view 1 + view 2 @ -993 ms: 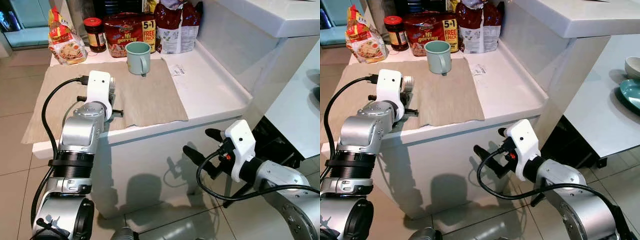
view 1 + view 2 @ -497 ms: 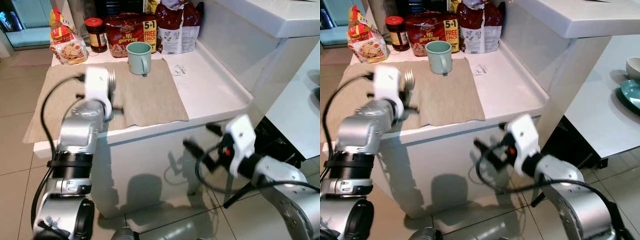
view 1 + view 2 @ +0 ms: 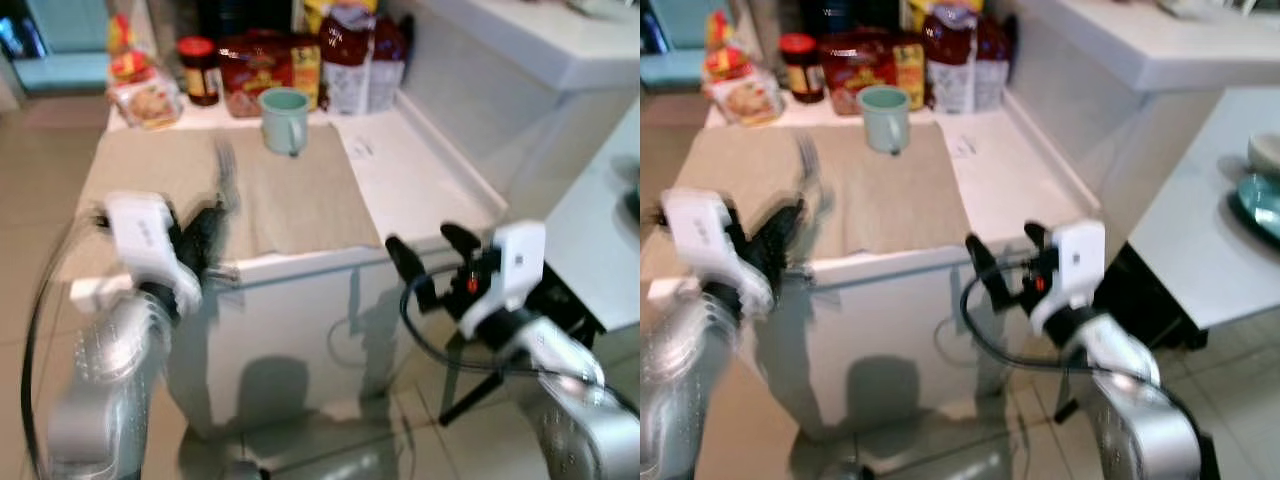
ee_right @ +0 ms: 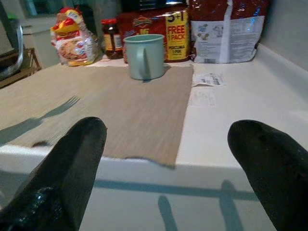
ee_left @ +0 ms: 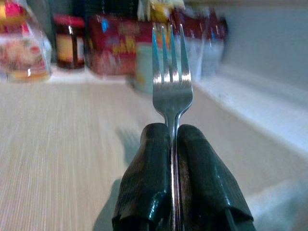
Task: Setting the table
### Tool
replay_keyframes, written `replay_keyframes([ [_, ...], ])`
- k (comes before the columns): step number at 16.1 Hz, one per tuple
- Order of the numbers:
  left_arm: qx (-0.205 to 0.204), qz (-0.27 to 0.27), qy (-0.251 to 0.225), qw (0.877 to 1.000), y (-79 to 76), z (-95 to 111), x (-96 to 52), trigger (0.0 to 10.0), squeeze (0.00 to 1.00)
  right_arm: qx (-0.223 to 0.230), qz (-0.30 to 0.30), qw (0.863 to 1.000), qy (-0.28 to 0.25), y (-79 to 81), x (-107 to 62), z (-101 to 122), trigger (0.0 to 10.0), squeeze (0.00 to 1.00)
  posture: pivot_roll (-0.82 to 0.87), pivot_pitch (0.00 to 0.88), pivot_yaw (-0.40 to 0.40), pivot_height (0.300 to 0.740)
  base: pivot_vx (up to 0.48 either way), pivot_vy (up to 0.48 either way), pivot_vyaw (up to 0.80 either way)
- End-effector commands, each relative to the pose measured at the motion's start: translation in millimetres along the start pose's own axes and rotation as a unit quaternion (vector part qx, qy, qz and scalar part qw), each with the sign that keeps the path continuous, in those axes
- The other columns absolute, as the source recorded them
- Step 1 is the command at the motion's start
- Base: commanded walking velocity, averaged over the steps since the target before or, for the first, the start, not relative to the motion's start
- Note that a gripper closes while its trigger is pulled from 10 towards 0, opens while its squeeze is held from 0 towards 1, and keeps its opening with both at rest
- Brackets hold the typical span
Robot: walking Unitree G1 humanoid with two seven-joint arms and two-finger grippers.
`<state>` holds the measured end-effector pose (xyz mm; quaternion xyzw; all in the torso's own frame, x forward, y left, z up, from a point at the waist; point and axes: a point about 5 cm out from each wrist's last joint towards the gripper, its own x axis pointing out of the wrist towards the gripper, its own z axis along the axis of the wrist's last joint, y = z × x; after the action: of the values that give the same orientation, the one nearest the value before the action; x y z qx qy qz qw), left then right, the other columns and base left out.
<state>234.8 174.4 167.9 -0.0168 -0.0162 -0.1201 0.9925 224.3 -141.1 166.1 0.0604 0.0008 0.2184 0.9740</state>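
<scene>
My left gripper (image 5: 172,132) is shut on a silver fork (image 5: 171,72), which is held level, tines forward, over the near part of the beige placemat (image 3: 290,190). In the blurred left eye view, the left gripper (image 3: 205,235) sits at the counter's front left edge with the fork (image 3: 224,165) pointing forward from it. A pale green mug (image 3: 284,118) stands at the mat's far edge. My right gripper (image 3: 428,255) is open, level with the counter's front right edge, empty. In the right wrist view the mug (image 4: 144,55) is straight ahead on the far part of the mat.
Food packs (image 3: 258,70), a jar (image 3: 200,70) and a bag (image 3: 350,60) line the back of the white counter (image 3: 420,185). A paper slip (image 3: 358,147) lies right of the mat. A white table with a teal plate (image 3: 1260,190) stands on the right.
My left arm has risen near the counter's front edge, still gripping the fork. My right gripper has risen to the counter's edge. The picture is blurred and has shifted.
</scene>
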Motion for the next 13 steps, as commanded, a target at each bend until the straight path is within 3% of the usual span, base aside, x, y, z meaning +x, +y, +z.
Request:
replay_keyframes([
  [1, 0.026, -0.008, -0.008, 1.0, -8.8, 2, -5.1, 10.0, 0.0, -0.014, 0.004, 1.0, -0.01, -0.1, -4.2, 0, 10.0, 0.0, 0.08, 0.021, -0.09, 0.74, 0.0, 0.0, 0.0],
  [3, 0.022, 0.002, -0.002, 1.0, -14.4, -2, -7.5, 10.0, 0.0, -0.022, 0.013, 1.0, -0.018, 1.6, -3.0, 1, 10.0, 0.0, 0.09, 0.021, -0.096, 0.74, 0.0, -0.24, 0.0],
  [4, 0.022, -0.003, -0.014, 1.0, -21.5, 4, 0.4, 10.0, 0.0, -0.033, 0.015, 0.999, -0.035, -0.8, 2.6, 8, 10.0, 0.0, 0.08, 0.017, -0.093, 0.74, 0.0, -0.48, 0.0],
  [6, 0.036, 0.002, -0.03, 0.999, -19.3, 15, 17.6, 10.0, 0.0, -0.044, -0.001, 0.998, -0.053, -2.0, 7.4, 17, 10.0, 0.0, 0.05, 0.047, -0.069, 0.74, 0.0, -0.48, 0.0],
  [7, 0.045, 0.006, -0.031, 0.998, -17.7, 14, 26.7, 10.0, 0.0, -0.053, -0.037, 0.997, -0.049, -6.9, 5.1, 15, 10.0, 0.0, 0.05, 0.061, -0.054, 0.74, 0.0, -0.48, 0.0],
  [9, 0.061, 0.03, 0.011, 0.998, -13.9, -2, 36.2, 10.0, 0.0, -0.026, -0.121, 0.992, -0.036, -24.4, 0.8, 1, 10.0, 0.0, 0.06, 0.025, -0.007, 0.74, 0.0, -0.48, 0.67],
  [11, 0.073, 0.074, 0.02, 0.994, -3.0, -1, 47.5, 10.0, 0.0, -0.009, -0.146, 0.988, -0.05, -25.0, 6.4, 2, 10.0, 0.0, 0.05, 0.012, 0.008, 0.74, 0.0, -0.48, 0.8],
  [13, 0.088, 0.078, 0.015, 0.993, -1.4, 3, 55.2, 10.0, 0.0, -0.001, -0.146, 0.987, -0.06, -23.3, 14.0, 6, 10.0, 0.0, 0.05, 0.013, 0.005, 0.74, 0.0, -0.48, 0.8],
])
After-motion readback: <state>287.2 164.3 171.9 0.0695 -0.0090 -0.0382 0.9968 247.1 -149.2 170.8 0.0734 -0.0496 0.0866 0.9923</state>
